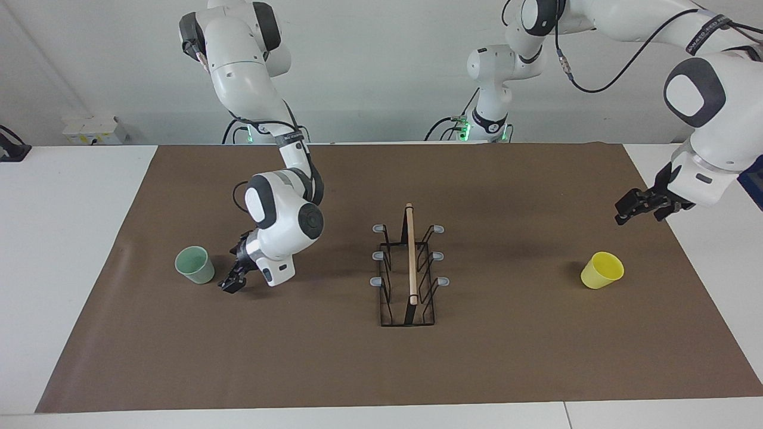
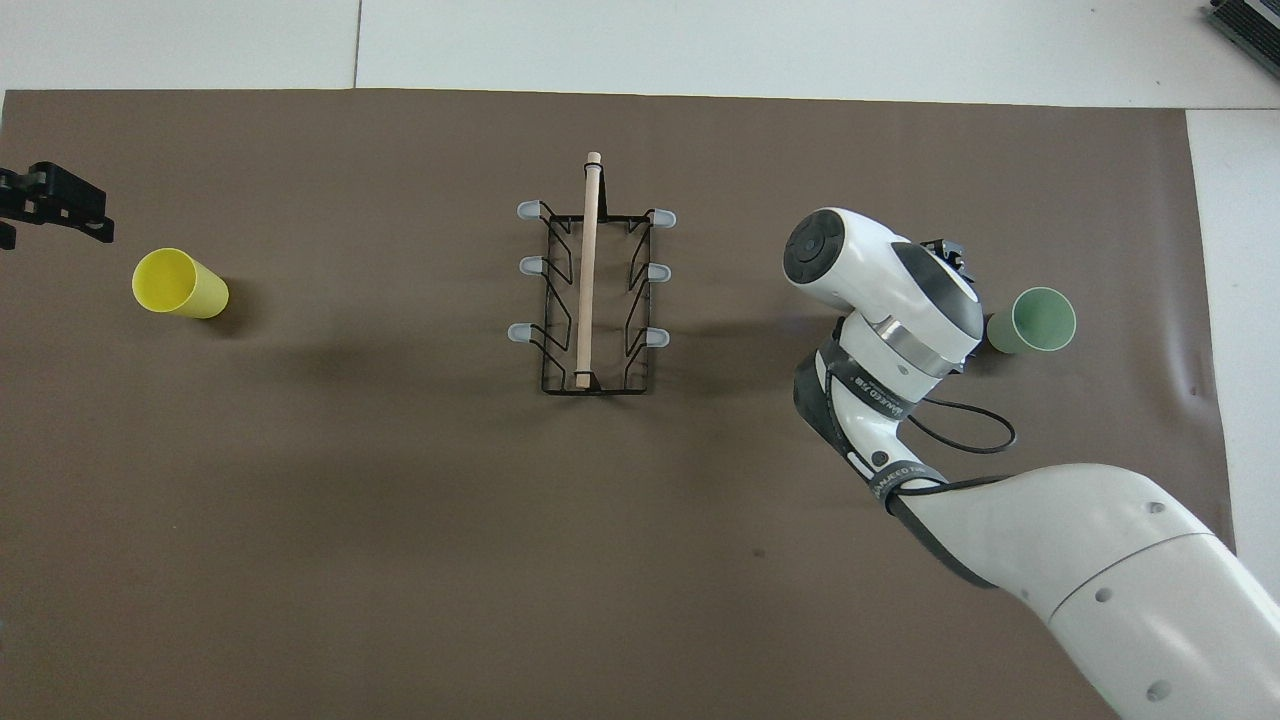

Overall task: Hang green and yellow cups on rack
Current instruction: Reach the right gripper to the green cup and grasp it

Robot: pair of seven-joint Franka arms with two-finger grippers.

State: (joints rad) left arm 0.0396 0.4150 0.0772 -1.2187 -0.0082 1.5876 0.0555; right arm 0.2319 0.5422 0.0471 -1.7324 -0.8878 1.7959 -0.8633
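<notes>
While both cups stood upright on the brown mat [image 1: 536,369], your rack [image 1: 410,268] sat at the middle of the facing frame with nothing on its prongs. At the left of that frame you had the green cup [image 1: 195,264], mouth up, toward the right arm's end of the table. Just beside it, low over the mat, was your right gripper [image 1: 231,283]; I could not tell how wide its fingers were. Toward the lower right stood the yellow cup [image 1: 602,270], toward the left arm's end. At the right edge, your left gripper [image 1: 633,208] hung raised and apart from it, its fingers wide open.
</notes>
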